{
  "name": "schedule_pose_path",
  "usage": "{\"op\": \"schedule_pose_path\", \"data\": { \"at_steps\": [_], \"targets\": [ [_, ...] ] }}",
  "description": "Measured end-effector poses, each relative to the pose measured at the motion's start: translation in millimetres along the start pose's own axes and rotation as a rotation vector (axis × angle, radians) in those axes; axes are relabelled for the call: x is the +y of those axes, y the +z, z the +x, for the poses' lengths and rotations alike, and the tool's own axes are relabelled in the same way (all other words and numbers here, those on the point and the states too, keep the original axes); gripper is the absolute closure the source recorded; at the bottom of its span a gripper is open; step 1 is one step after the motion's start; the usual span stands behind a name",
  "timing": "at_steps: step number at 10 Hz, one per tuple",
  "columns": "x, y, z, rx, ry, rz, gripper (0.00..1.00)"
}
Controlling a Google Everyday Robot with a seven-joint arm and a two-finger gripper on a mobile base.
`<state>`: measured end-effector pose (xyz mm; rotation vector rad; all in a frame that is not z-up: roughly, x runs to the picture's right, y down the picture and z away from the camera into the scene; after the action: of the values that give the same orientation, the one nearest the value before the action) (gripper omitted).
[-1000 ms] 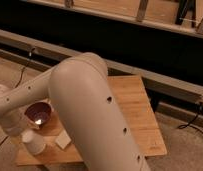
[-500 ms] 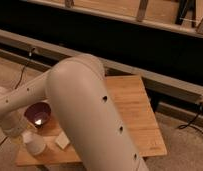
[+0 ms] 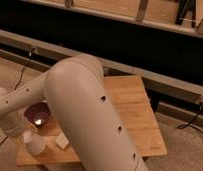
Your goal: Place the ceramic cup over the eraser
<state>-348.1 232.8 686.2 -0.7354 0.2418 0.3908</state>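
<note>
My own pale arm (image 3: 90, 115) fills the middle of the camera view. It bends at the elbow and runs down to the left edge of the wooden table (image 3: 130, 110). The gripper is hidden past the arm's lower left end, near the table's left corner, and it is shut. I cannot see whether it holds anything. A small whitish vessel that looks like the ceramic cup (image 3: 34, 143) stands at the table's front left, just right of that arm end. The eraser is hidden from view.
A dark maroon bowl (image 3: 37, 114) sits behind the cup. A pale beige block (image 3: 61, 142) lies to the cup's right, against the arm. A long dark bench or rail (image 3: 145, 75) runs behind the table. Cables trail on the floor at left and right.
</note>
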Motion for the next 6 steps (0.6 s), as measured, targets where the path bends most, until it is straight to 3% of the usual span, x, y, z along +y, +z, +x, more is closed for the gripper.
{"op": "schedule_pose_path", "data": {
  "at_steps": [2, 6],
  "targets": [
    [-5.7, -14.7, 1.8, -0.017, 0.024, 0.004, 0.91],
    [-26.5, -76.8, 21.0, -0.086, 0.087, 0.030, 0.91]
  ]
}}
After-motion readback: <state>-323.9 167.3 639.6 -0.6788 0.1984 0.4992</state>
